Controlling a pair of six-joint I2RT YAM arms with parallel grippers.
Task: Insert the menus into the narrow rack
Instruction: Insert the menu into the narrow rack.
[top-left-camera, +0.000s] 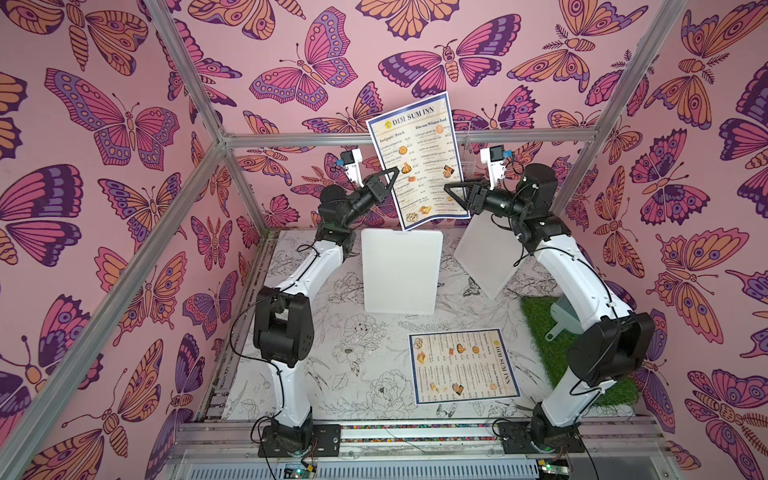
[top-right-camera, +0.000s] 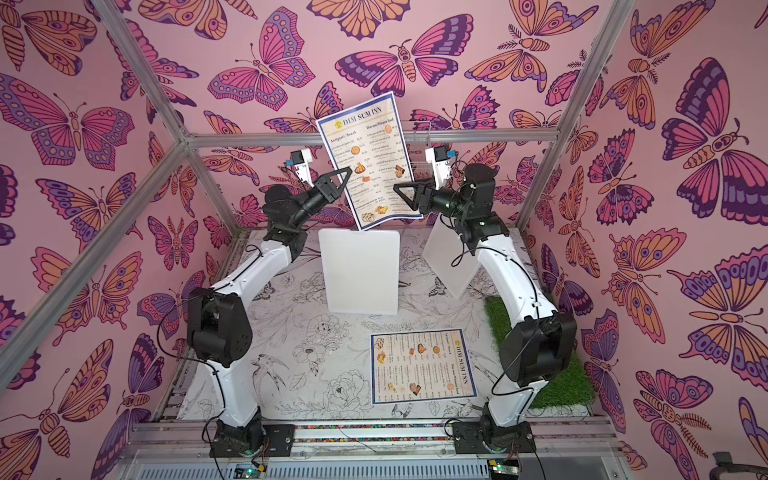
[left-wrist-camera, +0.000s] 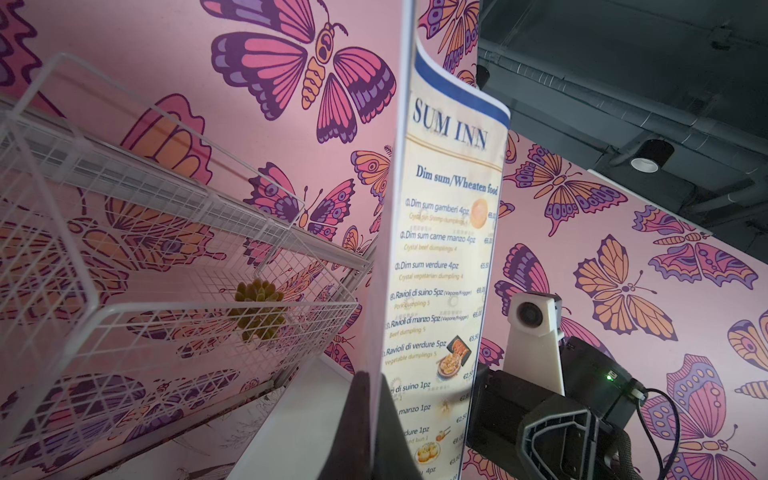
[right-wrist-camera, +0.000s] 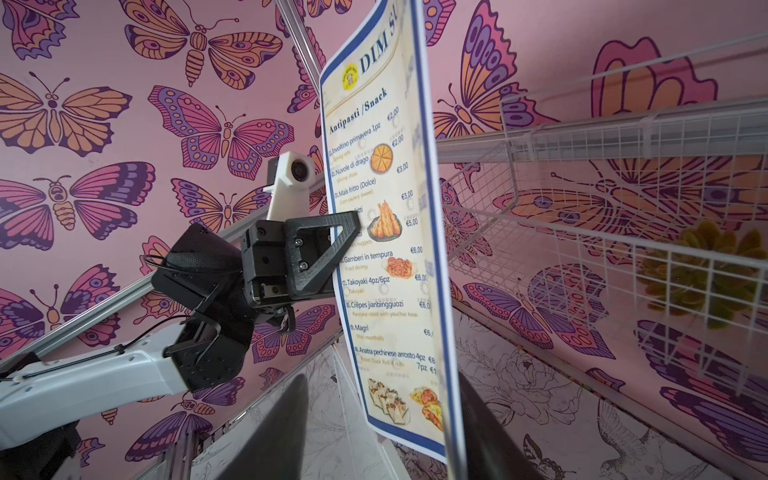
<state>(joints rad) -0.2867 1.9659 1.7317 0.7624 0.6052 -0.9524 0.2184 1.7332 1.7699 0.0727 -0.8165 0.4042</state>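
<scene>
Where the raised menu (top-left-camera: 415, 160) hangs: upright in the air at 12 o'clock over the table (top-left-camera: 332, 332), heading uppermost.
Left claw (top-left-camera: 394, 172): clamped on that sheet's 9 o'clock edge.
Right claw (top-left-camera: 456, 187): jaws apart, the sheet's 4 o'clock edge between them.
Second menu (top-left-camera: 463, 366): flat on the table at 5 o'clock.
Wire rack (left-wrist-camera: 166, 257): against the back wall at 1 o'clock, just beyond the raised menu.

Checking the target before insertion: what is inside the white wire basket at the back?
Through the mesh of the wire basket, a yellow-green plant-like clump shows, and nothing else can be made out inside. The raised menu leaves the basket's far end in view.
</scene>
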